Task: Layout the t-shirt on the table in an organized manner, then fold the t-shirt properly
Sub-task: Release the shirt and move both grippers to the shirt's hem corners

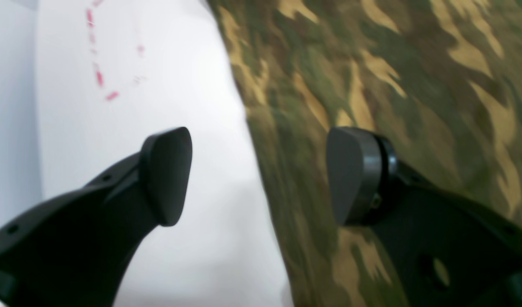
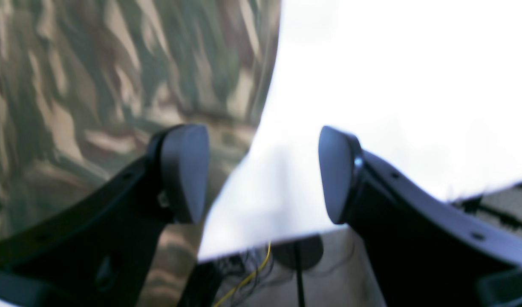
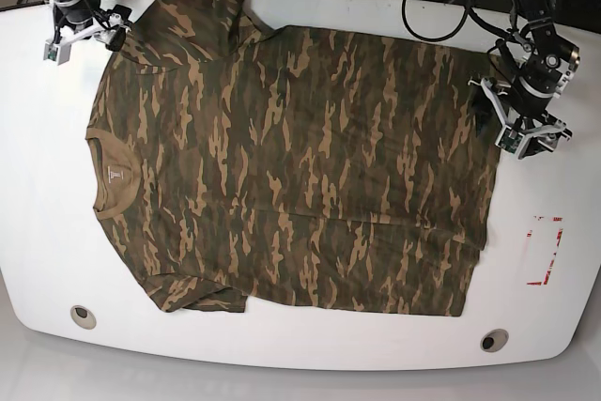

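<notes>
Black fingers (image 1: 167, 175) of the left hand (image 1: 259, 175) fill the bottom of the left wrist view, spread wide with nothing between them; one finger hangs over the bare white counter (image 1: 167, 85), the other over the camouflage t-shirt (image 1: 371, 85), so the shirt's edge runs through the gap. Beyond that edge, on the counter, faint red marks (image 1: 99, 76) show. The right hand (image 2: 264, 172) is likewise spread and holds nothing: one finger is over the shirt, the other over the counter near its rim, with dark cables and a yellow wire (image 2: 248, 277) below the rim. From the base view the t-shirt lies flat and spread across most of the counter, collar (image 3: 105, 176) toward the view's left, hem toward its right. The left hand sits at the shirt's hem corner, the right hand at the far sleeve. Two round grommet holes (image 3: 83, 316) lie just off the shirt's near side.
</notes>
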`<state>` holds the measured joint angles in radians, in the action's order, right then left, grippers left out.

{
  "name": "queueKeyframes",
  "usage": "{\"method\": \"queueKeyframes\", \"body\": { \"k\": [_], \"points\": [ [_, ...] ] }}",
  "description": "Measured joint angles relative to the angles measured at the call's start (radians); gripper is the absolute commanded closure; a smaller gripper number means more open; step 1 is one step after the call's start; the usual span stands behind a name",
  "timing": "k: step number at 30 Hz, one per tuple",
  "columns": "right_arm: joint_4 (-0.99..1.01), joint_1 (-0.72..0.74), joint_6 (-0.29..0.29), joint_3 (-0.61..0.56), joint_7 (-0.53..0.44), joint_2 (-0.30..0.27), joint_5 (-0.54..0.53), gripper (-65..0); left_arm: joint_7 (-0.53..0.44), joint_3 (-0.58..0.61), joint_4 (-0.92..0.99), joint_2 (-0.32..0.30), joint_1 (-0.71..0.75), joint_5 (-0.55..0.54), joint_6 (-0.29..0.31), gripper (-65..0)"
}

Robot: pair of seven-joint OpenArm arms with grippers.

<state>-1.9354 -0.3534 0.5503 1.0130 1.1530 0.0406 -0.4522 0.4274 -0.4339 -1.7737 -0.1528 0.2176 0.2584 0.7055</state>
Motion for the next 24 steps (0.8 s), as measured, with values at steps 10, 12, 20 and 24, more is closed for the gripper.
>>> {"method": "queueKeyframes", "body": {
  "k": [10, 12, 20, 24],
  "points": [
    [0.000, -0.006, 0.003, 0.015, 0.026, 0.025, -0.001, -39.1, 0.000, 0.000, 0.000, -0.001, 0.000, 0.003, 0.000, -45.0],
    [0.000, -0.014, 0.004, 0.014, 0.026, 0.036, -0.002, -39.1, 0.000, 0.000, 0.000, -0.001, 0.000, 0.003, -0.001, -45.0],
    [0.001, -0.047, 0.004, 0.000, 0.030, 0.087, -0.001, -39.1, 0.000, 0.000, 0.000, 0.000, -0.001, 0.003, -0.001, -45.0],
    [0.001, -0.061, 0.004, -0.047, 0.030, 0.087, 0.001, -39.1, 0.000, 0.000, 0.000, -0.001, 0.000, 0.003, -0.001, -45.0]
  ]
}}
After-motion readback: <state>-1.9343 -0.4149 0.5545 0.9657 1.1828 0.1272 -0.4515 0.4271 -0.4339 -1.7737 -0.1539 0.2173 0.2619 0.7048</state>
